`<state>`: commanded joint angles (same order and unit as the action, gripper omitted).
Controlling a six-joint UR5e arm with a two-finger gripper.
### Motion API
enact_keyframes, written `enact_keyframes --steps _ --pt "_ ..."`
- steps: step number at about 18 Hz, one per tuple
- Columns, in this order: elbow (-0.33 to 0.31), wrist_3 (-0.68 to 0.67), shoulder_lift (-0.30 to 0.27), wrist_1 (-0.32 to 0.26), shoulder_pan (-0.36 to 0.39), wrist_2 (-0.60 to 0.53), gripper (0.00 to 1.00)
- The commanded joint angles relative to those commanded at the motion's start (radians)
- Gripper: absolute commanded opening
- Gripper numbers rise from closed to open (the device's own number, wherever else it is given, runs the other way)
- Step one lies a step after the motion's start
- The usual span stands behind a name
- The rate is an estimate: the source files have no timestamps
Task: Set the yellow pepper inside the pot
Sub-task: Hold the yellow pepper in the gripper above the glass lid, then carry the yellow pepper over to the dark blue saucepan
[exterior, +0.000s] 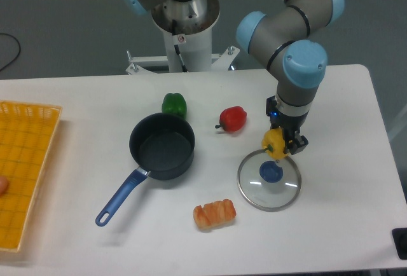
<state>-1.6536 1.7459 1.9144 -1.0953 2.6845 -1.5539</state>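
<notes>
The yellow pepper (274,142) sits clamped between my jaws, my gripper (278,145) closed on it above the far rim of the lid (269,179). The pot (162,145) stands empty, well to the side. I should lift clear of the red pepper (233,119), carry across, then lower inside before opening.

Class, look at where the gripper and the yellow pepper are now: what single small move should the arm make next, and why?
Probably carry it left toward the pot. The gripper appears shut on the yellow pepper, over the far edge of the glass lid, while the pot sits empty to the left, past the red pepper.
</notes>
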Motion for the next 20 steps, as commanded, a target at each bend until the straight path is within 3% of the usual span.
enact_keyframes --steps 11,18,20 --pt "0.026 -0.276 -0.026 -0.015 -0.133 0.040 0.61" --pt "0.026 -0.403 -0.060 -0.081 -0.215 0.040 0.61" --pt "0.026 -0.457 -0.061 -0.126 -0.251 0.040 0.61"
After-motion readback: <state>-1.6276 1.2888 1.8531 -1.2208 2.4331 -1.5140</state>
